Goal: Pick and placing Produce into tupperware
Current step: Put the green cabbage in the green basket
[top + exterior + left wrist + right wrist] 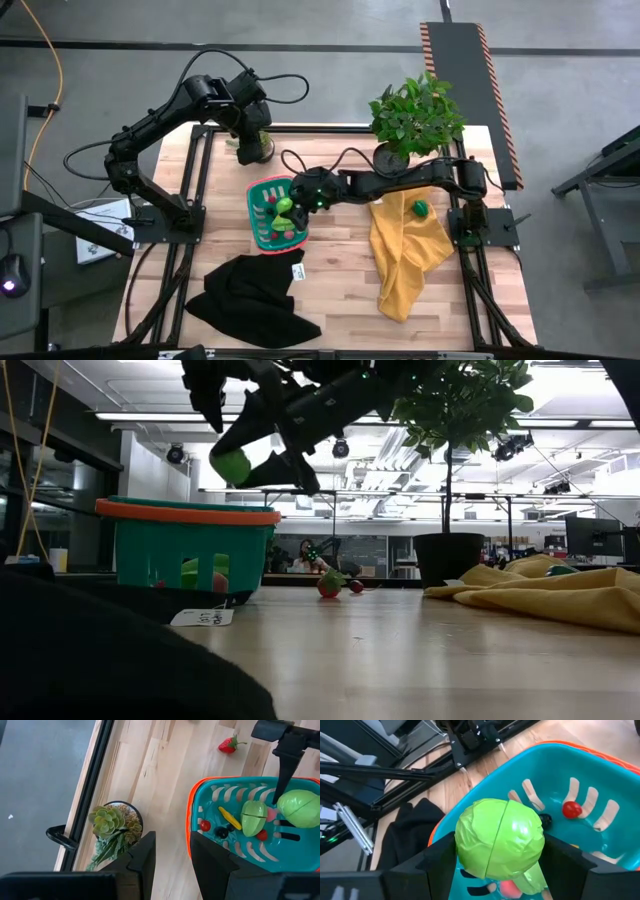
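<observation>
The teal basket (262, 222) with a red-pink rim stands on the wooden table, left of centre. Inside it (220, 795) lie a yellow piece, a light green half (254, 815), a small red one and a dark one. My right gripper (500, 847) hangs over the basket, shut on a round light green toy cabbage (500, 840). In the low view the cabbage (232, 465) is above the basket's rim (190, 512). A toy strawberry (228, 745) lies on the table beyond the basket. My left gripper (172, 852) is open, near the small succulent pot (114, 827) at the far left. My right gripper pinches the toy cabbage between its two fingers, one on each rounded side (465, 845). The fingers (437, 857) slant down from the table's right. The cabbage is lifted clear, above the basket's inside.
A tall potted plant (415, 115) stands at the far right. A yellow cloth (405, 250) lies on the right with a green toy (421, 208) on it. A black cloth (250, 295) lies at the near edge, in front of the basket.
</observation>
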Controlling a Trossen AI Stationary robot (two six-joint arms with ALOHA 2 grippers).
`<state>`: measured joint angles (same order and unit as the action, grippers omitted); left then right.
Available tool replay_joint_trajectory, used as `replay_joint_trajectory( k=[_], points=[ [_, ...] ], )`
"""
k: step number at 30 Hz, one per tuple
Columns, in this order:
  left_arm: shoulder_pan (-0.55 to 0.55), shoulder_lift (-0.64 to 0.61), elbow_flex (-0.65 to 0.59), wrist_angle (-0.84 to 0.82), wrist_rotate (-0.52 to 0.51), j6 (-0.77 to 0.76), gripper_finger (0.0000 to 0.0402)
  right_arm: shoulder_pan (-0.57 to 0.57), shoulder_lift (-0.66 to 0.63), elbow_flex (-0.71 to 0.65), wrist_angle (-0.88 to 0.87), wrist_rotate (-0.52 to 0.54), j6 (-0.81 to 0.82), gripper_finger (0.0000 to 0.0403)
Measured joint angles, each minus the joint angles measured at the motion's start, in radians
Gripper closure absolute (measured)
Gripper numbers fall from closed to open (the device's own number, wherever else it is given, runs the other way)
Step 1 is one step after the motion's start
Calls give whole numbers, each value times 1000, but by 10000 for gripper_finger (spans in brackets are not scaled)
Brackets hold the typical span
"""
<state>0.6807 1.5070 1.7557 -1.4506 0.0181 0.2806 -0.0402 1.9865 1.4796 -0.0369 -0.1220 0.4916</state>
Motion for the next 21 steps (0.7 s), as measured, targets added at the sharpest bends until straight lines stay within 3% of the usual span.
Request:
replay_joint_trajectory(
  k=[9, 15, 21],
  points=[
    [0, 0, 0, 0, 1, 1, 291, -1, 0, 0, 2, -4, 1, 167],
    [0, 0, 0, -3, 97, 10, 291, -1, 0, 0, 2, -4, 4, 167],
    [0, 0, 0, -17, 105, 10, 291, -3, 0, 0, 2, -3, 0, 167]
  ],
)
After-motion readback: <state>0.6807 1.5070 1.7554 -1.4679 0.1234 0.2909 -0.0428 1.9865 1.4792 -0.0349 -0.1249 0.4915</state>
